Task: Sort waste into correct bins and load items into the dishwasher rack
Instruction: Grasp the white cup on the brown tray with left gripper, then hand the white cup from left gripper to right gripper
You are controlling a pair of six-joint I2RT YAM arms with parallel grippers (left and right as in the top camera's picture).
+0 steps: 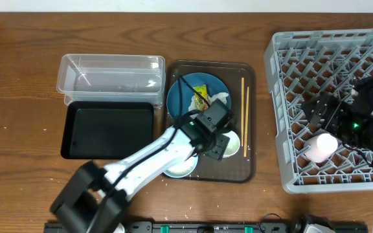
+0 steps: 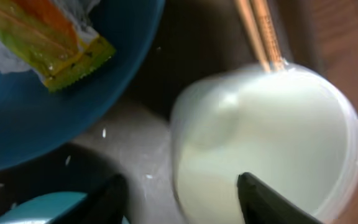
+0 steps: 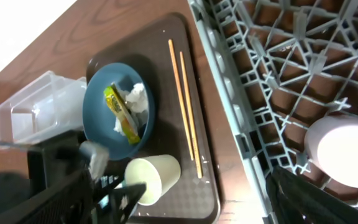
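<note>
The white cup (image 1: 231, 141) stands on the brown tray; it also shows in the left wrist view (image 2: 272, 137) and the right wrist view (image 3: 157, 174). My left gripper (image 1: 220, 145) (image 2: 179, 199) is open, one finger inside the cup's rim and one outside. The dark-blue plate (image 1: 185, 97) (image 2: 73, 99) holds the wrapper (image 1: 201, 98) (image 2: 48, 43) and tissue (image 1: 220, 97). The chopsticks (image 1: 245, 116) (image 3: 185, 106) lie to its right. The pale-blue bowl (image 1: 179, 168) is at the tray's front. The pink cup (image 1: 322, 147) (image 3: 347, 149) sits in the grey rack (image 1: 290, 65). My right gripper (image 1: 332, 120) (image 3: 210, 199) is open and empty over the rack.
The clear tub (image 1: 109, 72) and the black tub (image 1: 109, 133) stand left of the brown tray (image 1: 251, 162). A few rice grains (image 2: 104, 132) lie on the tray by the cup. My left arm crosses the tray's front left.
</note>
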